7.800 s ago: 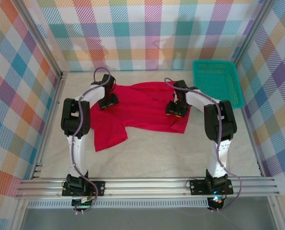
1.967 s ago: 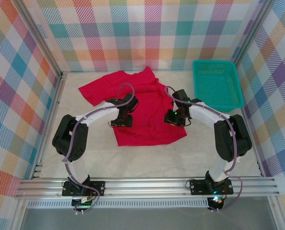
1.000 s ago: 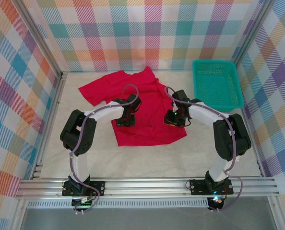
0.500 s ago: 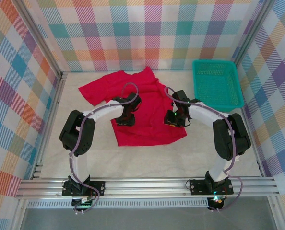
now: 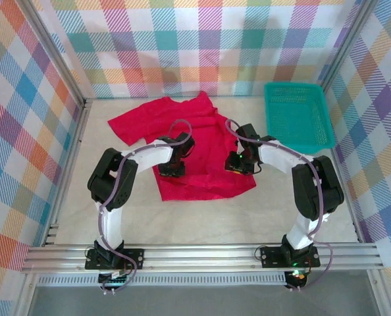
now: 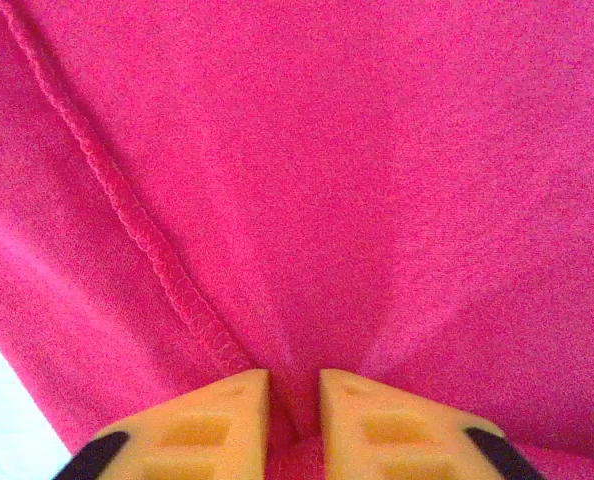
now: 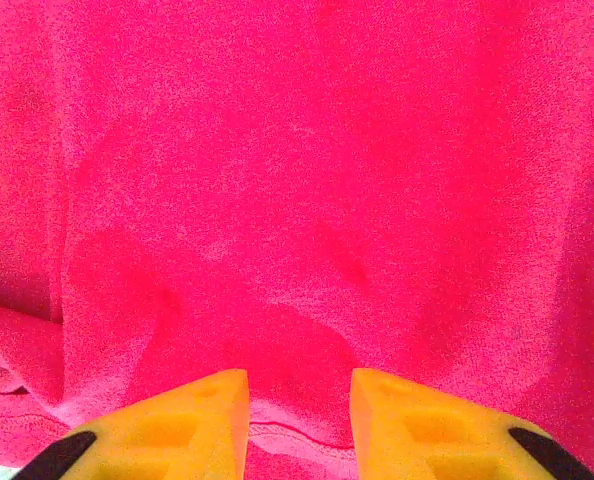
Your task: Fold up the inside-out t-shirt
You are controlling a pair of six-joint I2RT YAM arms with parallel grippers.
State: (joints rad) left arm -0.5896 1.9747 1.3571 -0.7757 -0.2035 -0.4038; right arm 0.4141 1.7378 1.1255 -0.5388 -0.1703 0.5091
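Starting near: aluminium rail w/ both arm bases, then pale stone-look tabletop. Both arms bend inward, elbows out, wrists down on the bright red soft-cloth inside-out t-shirt, which lies rumpled mid-table. Left gripper is nearly closed, pinching a pucker of fabric beside a stitched seam. Right gripper is narrowly parted over a cloth bulge; can't tell if it's clamped. Teal plastic mesh basket sits far right, apart from the shirt.

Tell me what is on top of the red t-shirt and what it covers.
On the t-shirt, the left fingers pinch a fold beside a seam; cloth bulges between the right fingers. The table under it is hidden.
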